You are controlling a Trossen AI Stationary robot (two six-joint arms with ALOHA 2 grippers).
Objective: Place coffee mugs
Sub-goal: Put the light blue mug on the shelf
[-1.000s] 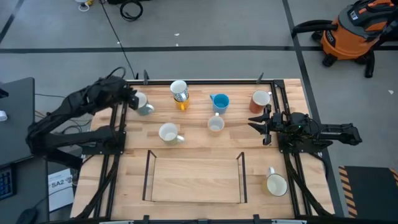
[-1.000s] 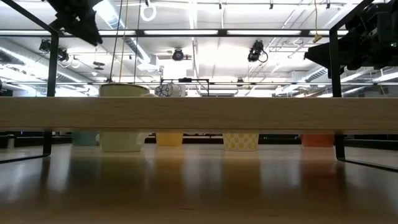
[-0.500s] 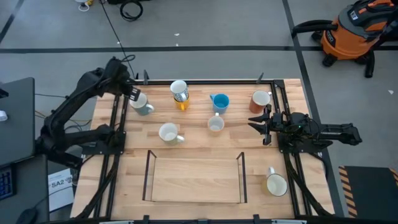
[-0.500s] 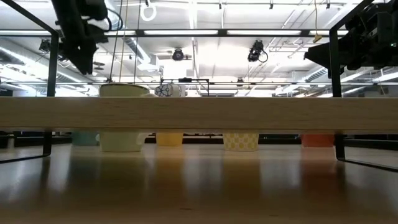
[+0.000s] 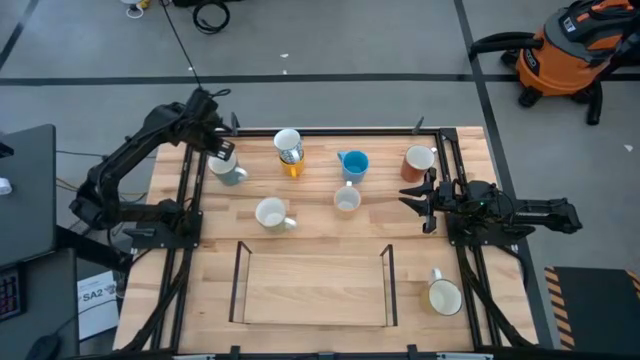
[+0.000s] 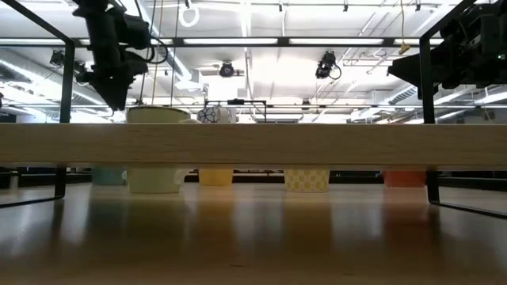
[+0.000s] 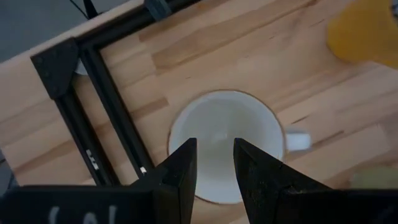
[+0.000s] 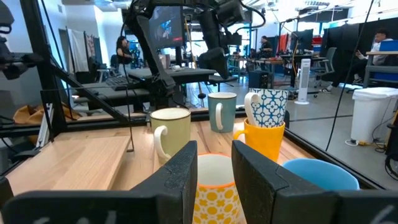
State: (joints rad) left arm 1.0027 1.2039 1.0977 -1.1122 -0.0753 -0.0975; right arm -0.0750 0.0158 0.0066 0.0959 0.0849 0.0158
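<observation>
Right under my left gripper (image 7: 211, 163) sits a grey-green mug (image 7: 224, 144) on the wooden table (image 5: 320, 290), near its far left corner. My fingers are a little apart and hold nothing. A black frame (image 7: 93, 106) runs beside the mug.

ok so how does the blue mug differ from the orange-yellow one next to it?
Colour: the blue mug is blue inside and out, while the orange-yellow mug is orange-yellow outside.
Load: the orange-yellow mug carries a white, blue-patterned mug stacked on top of it. The blue mug has nothing on it and its mouth is uncovered.
Shared: both stand upright on the wooden table, apart from each other.
</observation>
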